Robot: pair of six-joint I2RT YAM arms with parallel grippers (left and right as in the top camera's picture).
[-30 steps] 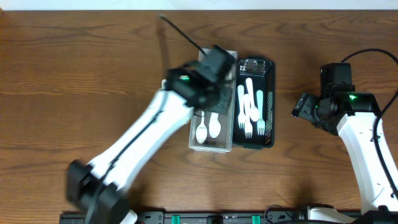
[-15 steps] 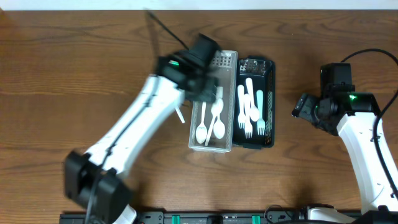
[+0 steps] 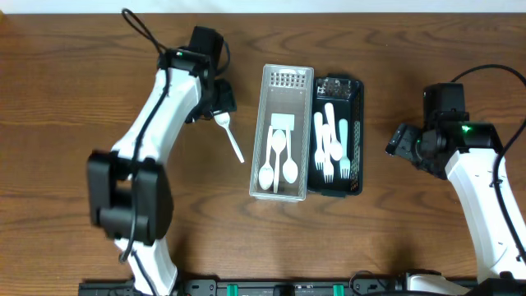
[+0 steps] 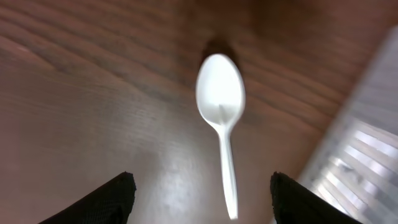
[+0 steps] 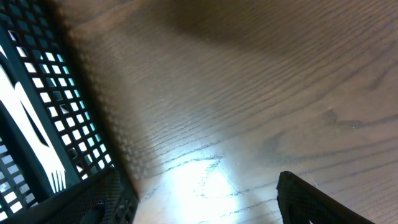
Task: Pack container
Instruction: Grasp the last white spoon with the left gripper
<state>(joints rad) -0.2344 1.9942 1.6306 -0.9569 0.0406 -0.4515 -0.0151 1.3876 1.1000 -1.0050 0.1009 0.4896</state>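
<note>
A clear plastic container (image 3: pixel 288 89) stands mid-table with three white spoons (image 3: pixel 278 160) lying in it. Touching its right side is a black mesh basket (image 3: pixel 358 131) that holds several white forks (image 3: pixel 330 148). One loose white spoon (image 3: pixel 233 141) lies on the wood just left of the container. My left gripper (image 3: pixel 221 104) hovers open above that spoon's bowl end. The left wrist view shows the spoon (image 4: pixel 222 118) ahead of the open left gripper (image 4: pixel 202 199), nothing between its fingers. My right gripper (image 3: pixel 399 141) stands open and empty right of the basket (image 5: pixel 37 93).
Bare wood table surrounds the two bins. The left arm reaches in from the front left and arches over the table's left half. The right arm's body occupies the right edge. The table's back edge runs along the top of the overhead view.
My left arm has swung from above the clear container to its left, and its jaws have opened. A third spoon now lies in the container. The right arm has not moved.
</note>
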